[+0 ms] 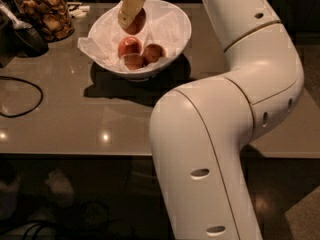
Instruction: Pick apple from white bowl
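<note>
Evidently the gripper (129,18), over the white bowl (183,34), was clenched on the apple (140,21): firm, smooth-skinned, fairly heavy, so judged best pinched across its widest girth.

Light is dim and warm and falls from overhead. The pale arm (235,134) and the white bowl (186,34) catch most of it, while the far edge at 12 o'clock and the floor toward 6 and 7 o'clock sink into near black. The gripper (131,18), at 11 o'clock above the bowl and closed on the apple (140,21), is lit a soft tan. The bowl throws a broad dark shadow on the surface (60,114) toward 6 o'clock. Two small points of glare sit on the glossy surface near its 7 o'clock edge.
</note>
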Controlling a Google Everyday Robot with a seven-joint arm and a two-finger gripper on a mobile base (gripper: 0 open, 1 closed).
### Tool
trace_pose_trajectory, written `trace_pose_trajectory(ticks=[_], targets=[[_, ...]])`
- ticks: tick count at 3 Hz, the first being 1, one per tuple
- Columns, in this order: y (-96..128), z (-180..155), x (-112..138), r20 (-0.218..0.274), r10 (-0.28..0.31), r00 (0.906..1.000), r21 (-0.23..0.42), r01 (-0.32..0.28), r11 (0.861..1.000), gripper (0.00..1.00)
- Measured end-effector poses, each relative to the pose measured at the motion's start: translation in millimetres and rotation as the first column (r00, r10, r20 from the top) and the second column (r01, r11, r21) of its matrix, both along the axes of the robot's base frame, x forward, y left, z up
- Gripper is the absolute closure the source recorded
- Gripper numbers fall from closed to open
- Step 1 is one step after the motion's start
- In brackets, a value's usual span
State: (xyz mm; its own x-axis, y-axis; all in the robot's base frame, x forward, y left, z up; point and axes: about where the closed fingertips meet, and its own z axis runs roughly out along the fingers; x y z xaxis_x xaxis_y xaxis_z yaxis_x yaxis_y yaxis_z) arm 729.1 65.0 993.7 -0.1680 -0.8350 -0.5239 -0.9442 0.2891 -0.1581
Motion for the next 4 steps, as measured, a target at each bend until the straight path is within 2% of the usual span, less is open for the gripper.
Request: trace_pose_trajectory(ticks=[1,3,4], targets=[[2,11,-6,0.016,0.005,0.9999,-0.009,-0.005,1.000,1.00],[11,46,-39,0.041,0.102,0.9939,0.017,-0.103,0.995,1.00],[11,58,-53,0.044,0.126,0.9911,0.033,-0.128,0.991,1.00]])
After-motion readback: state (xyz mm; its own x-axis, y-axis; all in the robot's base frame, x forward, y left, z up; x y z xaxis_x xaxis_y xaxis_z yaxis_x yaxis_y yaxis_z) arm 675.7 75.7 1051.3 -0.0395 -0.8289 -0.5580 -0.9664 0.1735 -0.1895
